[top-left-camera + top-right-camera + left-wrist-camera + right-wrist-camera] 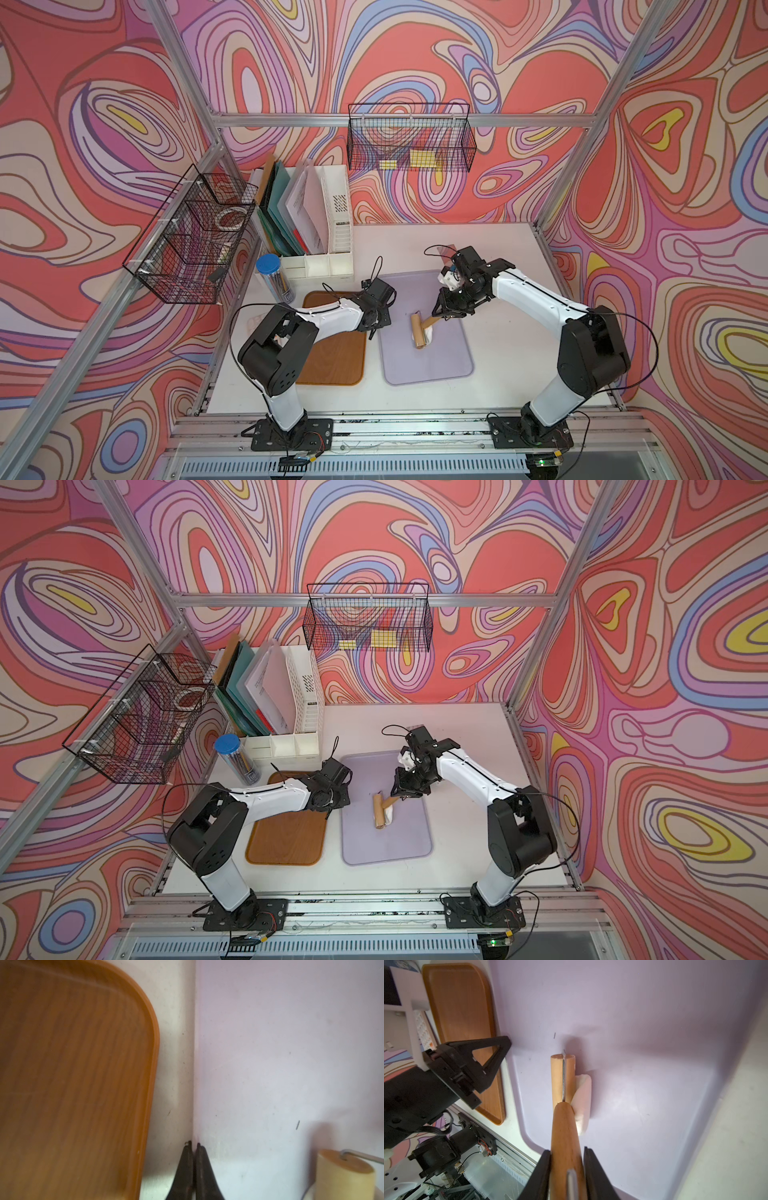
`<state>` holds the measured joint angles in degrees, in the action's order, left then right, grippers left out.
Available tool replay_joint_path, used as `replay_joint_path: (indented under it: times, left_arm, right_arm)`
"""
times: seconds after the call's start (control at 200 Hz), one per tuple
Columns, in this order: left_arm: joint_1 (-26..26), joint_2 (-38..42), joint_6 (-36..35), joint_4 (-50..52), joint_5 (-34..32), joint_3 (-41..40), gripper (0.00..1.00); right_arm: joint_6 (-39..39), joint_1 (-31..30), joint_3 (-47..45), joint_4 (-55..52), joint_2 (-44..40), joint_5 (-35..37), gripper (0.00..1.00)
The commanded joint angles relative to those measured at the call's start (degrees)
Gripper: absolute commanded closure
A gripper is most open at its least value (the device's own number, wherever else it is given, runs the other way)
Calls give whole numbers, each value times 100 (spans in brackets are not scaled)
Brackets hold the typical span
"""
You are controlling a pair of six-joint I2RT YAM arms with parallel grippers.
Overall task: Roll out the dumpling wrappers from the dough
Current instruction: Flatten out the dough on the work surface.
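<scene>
Soft, even light from overhead fills the cell, and both top views are bright and fairly crisp. The roller (pixel 556 1080) casts a fuzzy shadow on the purple mat (pixel 654 1032), which carries a pale sheen beside the dough (pixel 584 1095), itself nearly washed out. Up close in the left wrist view, the wooden tray (pixel 72 1074) and left gripper (pixel 193 1145) are blurred.
</scene>
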<state>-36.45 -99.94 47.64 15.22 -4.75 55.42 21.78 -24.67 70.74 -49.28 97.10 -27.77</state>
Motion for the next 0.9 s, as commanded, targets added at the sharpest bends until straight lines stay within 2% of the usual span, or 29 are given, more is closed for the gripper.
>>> replay_joint_path:
  times: [0.0,0.255,0.711,0.766,0.896]
  left_arm:
    - [-135,25,105,34,185,4,100]
    - [-135,79,114,65,91,-12,100]
    - [-133,161,157,62,-19,-69,100]
    - [-135,146,167,34,2,-75,100]
    - [-133,72,141,34,53,-31,100]
  right_arm:
    - [-130,-173,-629,50,739,1279,100]
    - [-52,-225,-435,516,477,308,100]
    - [-125,-87,664,-376,-1422,-665,100]
    - [-124,71,730,-686,-1580,-503,100]
    - [-444,715,642,-1690,-1612,641,100]
